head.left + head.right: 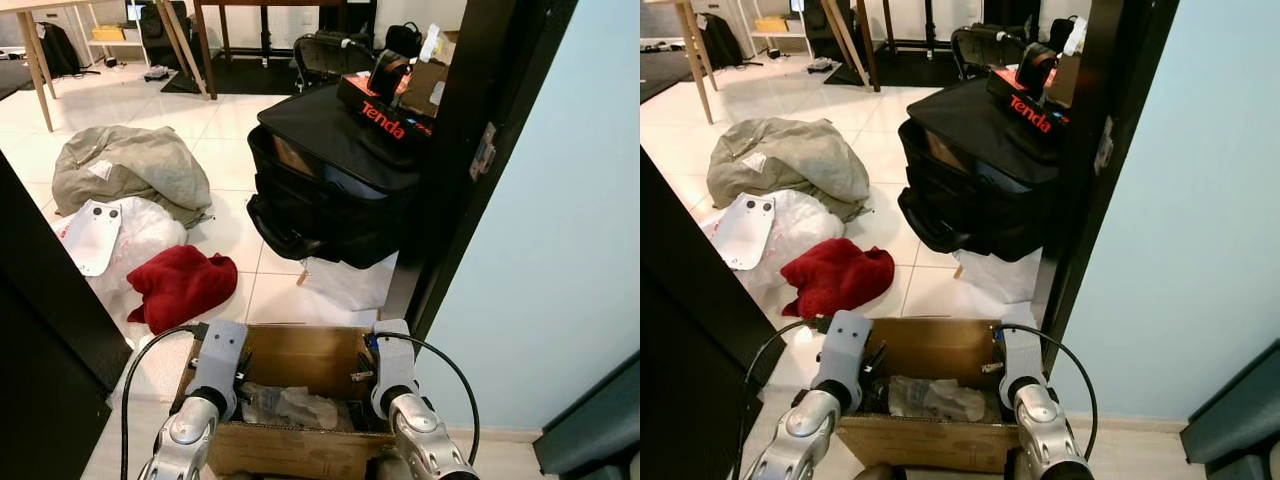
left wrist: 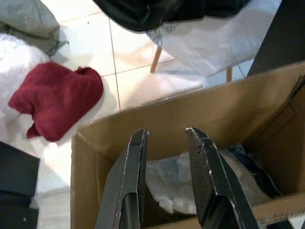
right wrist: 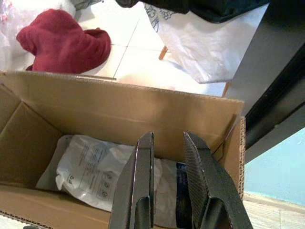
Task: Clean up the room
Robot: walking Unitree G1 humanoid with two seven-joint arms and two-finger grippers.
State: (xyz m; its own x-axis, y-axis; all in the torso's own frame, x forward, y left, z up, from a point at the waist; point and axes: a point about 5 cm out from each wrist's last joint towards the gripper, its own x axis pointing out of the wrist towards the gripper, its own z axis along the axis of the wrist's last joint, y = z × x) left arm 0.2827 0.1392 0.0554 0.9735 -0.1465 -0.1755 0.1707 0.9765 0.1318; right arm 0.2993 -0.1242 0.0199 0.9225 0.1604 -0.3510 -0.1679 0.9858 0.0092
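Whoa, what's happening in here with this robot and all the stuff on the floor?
The robot is tidying a messy room. Both its arms reach into an open cardboard box in front of it, the left gripper and right gripper open inside, over crumpled plastic bags. Nothing is held. A red cloth and a grey garment lie on the tiled floor beyond, and a black bag sits on something with wooden legs.

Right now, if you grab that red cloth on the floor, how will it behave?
The red cloth lies crumpled in soft folds, so it will probably sag and drape. It looks light, and likely slides easily on the glossy tiles.
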